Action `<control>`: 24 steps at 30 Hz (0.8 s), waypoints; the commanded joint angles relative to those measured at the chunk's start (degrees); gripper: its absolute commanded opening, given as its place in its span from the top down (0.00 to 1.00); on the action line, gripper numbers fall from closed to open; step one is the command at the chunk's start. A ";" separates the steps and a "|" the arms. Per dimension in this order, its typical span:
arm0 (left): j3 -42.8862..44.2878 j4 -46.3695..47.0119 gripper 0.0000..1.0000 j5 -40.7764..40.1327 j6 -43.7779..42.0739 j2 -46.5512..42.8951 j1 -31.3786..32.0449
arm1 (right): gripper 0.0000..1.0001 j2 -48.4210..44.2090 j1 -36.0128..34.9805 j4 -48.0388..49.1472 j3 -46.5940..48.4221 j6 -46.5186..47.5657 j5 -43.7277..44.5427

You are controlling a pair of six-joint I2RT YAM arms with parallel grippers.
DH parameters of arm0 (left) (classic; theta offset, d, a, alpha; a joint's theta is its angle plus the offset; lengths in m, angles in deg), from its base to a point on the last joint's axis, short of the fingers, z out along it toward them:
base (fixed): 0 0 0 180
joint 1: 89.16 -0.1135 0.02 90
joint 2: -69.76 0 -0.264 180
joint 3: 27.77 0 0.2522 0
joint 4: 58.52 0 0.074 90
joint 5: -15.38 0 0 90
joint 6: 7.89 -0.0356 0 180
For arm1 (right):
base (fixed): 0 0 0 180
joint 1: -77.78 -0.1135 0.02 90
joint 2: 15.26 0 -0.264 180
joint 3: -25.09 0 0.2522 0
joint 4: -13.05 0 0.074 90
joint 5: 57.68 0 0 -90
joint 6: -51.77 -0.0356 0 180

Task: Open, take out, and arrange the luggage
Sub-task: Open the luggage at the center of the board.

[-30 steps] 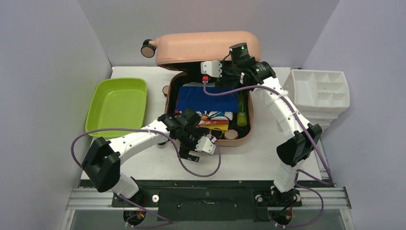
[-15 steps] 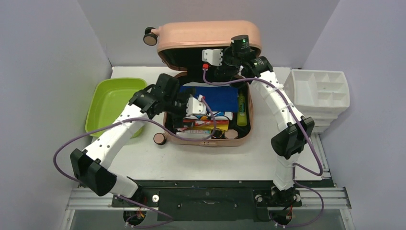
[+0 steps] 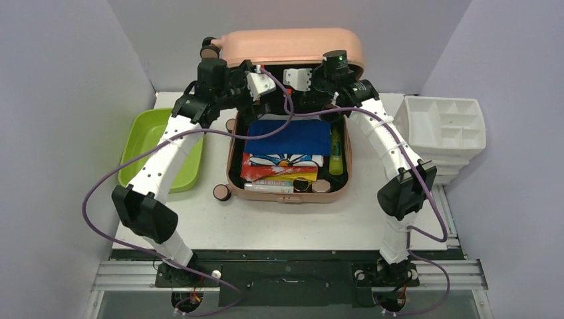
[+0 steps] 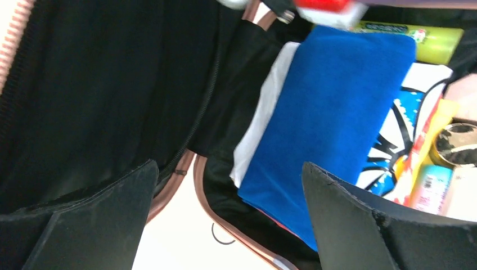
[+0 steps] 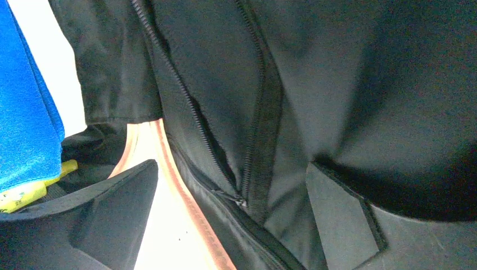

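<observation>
Under the raised lid of the salmon-pink suitcase point(image 3: 292, 48), left gripper point(image 4: 229, 171) and right gripper point(image 5: 230, 169) both spread wide, holding nothing.

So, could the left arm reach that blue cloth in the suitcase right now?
Probably yes. The suitcase stands open, the blue cloth lies uncovered on top, and the left gripper hangs open close by with nothing between.

The rounded salmon-pink hard-shell suitcase point(image 3: 292, 46) is showing black fabric lining point(image 5: 349, 73). Inside it, a flat royal-blue cloth point(image 3: 289, 137), a lime-yellow tube point(image 3: 336, 151) and a white pack printed in blue and black point(image 3: 282, 160) are standing out. A lime-green plastic tub point(image 3: 136, 143) and a white plastic drawer organizer point(image 3: 442, 123) are contrasting against the white table point(image 3: 266, 222).
</observation>
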 commanded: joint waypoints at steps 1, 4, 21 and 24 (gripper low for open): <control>7.20 5.98 0.02 1.71 4.67 4.02 -1.21 | 0.00 -1.41 1.06 4.23 -3.78 1.20 1.14; 11.27 6.01 0.02 1.69 5.45 6.43 -1.88 | 0.00 -2.96 1.06 3.86 -7.19 2.99 0.22; 27.52 5.73 0.04 1.26 10.84 20.41 -2.81 | 0.00 -16.59 0.36 -8.43 -23.13 -2.28 -7.42; 29.95 4.63 0.04 0.88 11.78 23.10 -2.74 | 0.00 -20.60 0.24 -7.85 -27.81 -7.24 -8.65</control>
